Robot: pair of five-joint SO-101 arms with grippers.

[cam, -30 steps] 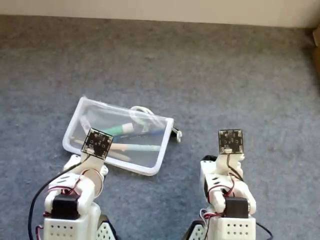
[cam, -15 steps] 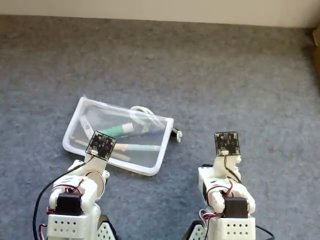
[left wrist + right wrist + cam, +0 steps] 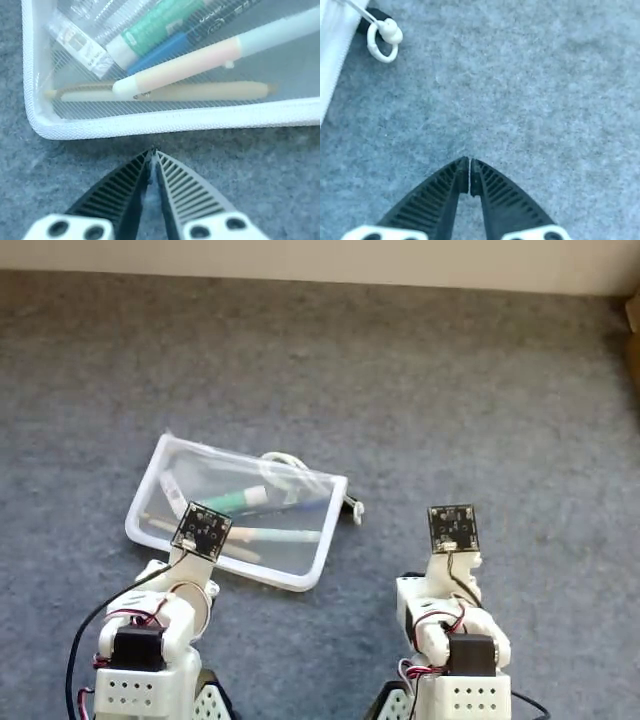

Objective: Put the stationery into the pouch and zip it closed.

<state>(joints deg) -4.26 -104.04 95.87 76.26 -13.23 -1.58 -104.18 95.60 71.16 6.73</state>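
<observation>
A clear mesh pouch with white trim lies on the grey carpet, holding several pens and markers. Its zip pull, a white ring, rests on the carpet at the pouch's right end. My left gripper is shut with nothing in it, its tips just short of the pouch's near white edge. My right gripper is shut and empty over bare carpet, well apart from the zip pull. In the high view both arms sit pulled back near their bases, left and right.
Grey carpet covers the whole work area, with a pale wall strip along the far edge. A brown object shows at the far right edge.
Both arms have drawn back toward their bases over the last second; the left wrist came down off the pouch. The pouch has not moved.
</observation>
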